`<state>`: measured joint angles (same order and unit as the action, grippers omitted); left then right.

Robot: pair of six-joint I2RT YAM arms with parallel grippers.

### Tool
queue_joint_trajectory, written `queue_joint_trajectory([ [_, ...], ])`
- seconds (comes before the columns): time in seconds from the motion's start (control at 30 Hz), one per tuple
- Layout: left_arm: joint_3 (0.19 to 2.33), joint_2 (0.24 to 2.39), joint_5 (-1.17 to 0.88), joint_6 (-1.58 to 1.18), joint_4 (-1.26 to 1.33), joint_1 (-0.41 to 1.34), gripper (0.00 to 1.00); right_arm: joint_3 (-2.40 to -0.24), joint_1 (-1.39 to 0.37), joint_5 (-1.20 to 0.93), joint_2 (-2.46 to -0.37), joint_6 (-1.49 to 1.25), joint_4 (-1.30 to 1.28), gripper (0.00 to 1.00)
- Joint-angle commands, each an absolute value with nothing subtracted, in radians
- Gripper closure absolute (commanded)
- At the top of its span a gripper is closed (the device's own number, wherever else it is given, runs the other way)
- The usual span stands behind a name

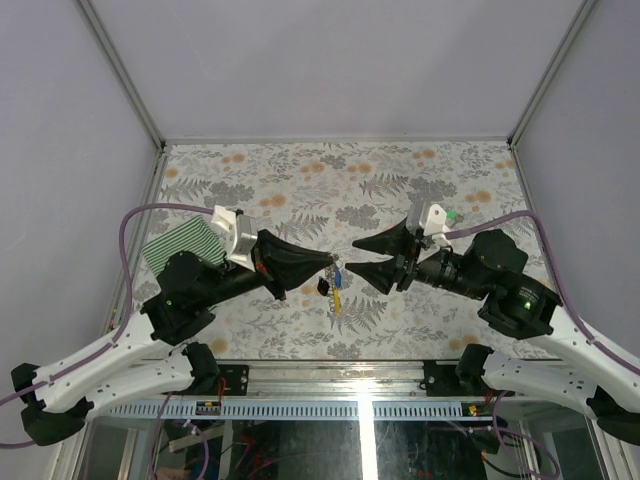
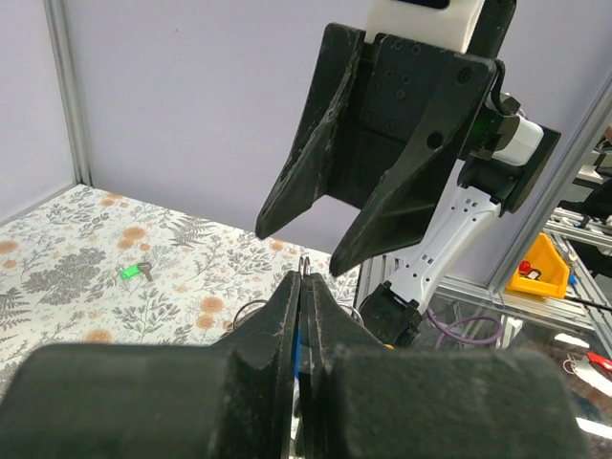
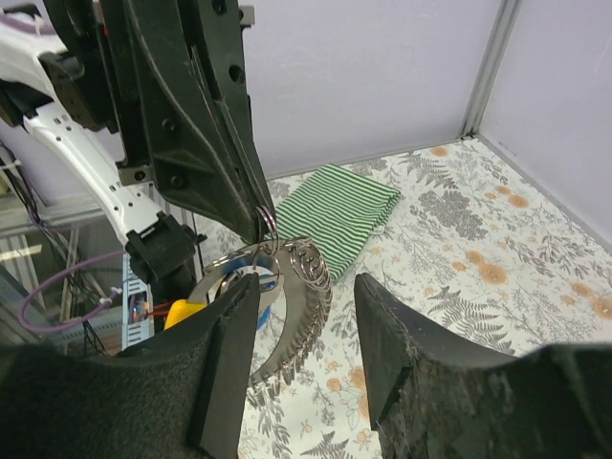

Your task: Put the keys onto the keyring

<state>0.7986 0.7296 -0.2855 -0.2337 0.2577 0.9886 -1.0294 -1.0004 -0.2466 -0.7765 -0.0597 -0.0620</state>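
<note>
Farthest to the left of the keyring (image 3: 311,263), we are seeing the green-and-white striped cloth (image 1: 183,243) lying flat on the desk (image 1: 300,180), well apart from it. Next, our left claw (image 1: 323,264) is reaching in from the keyring's left with its jaws pressed fully together. It is pinching the thin wire at the keyring's top, so the chain loop is hanging clear above the desk. Under that pinch the yellow tag (image 1: 338,301) and the blue key (image 1: 337,274) are dangling with the chain. We cannot tell whether the blue key is threaded onto it or only caught alongside. Just right of the keyring, our right claw (image 1: 354,257) is pointing at it with its jaws standing roughly half open and gripping nothing. Its fingertips are sitting just beside the chain, and we cannot tell whether they are touching it. Well to the right of the keyring and farther back, the green key (image 2: 129,273) is lying alone on the desk, close to the right wrist in the top view.
</note>
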Motion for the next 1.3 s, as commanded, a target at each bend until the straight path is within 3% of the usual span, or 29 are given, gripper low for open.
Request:
queue_joint_trajectory([
  [0.0,0.860,0.747,-0.319,-0.253,0.313,0.992,1.00,-1.092,-1.005,-0.291,-0.794,0.006,-0.074,0.49],
  [0.27,0.875,0.763,-0.327,-0.253,0.319,0.989,1.00,-1.100,-0.971,-0.431,-0.838,-0.043,-0.035,0.50],
  [0.5,0.884,0.747,-0.334,-0.251,0.305,0.990,1.00,-1.025,-0.758,-0.734,-0.830,-0.213,0.198,0.49],
  [0.67,0.885,0.754,-0.385,-0.263,0.335,0.989,1.00,-0.996,-0.754,-0.795,-0.822,-0.232,0.273,0.50],
  [0.97,0.888,0.761,-0.452,-0.278,0.370,0.990,1.00,-0.992,-0.754,-0.875,-0.831,-0.251,0.303,0.60],
  [1.27,0.889,0.761,-0.453,-0.275,0.366,0.989,1.00,-1.002,-0.755,-0.909,-0.867,-0.276,0.318,0.62],
])
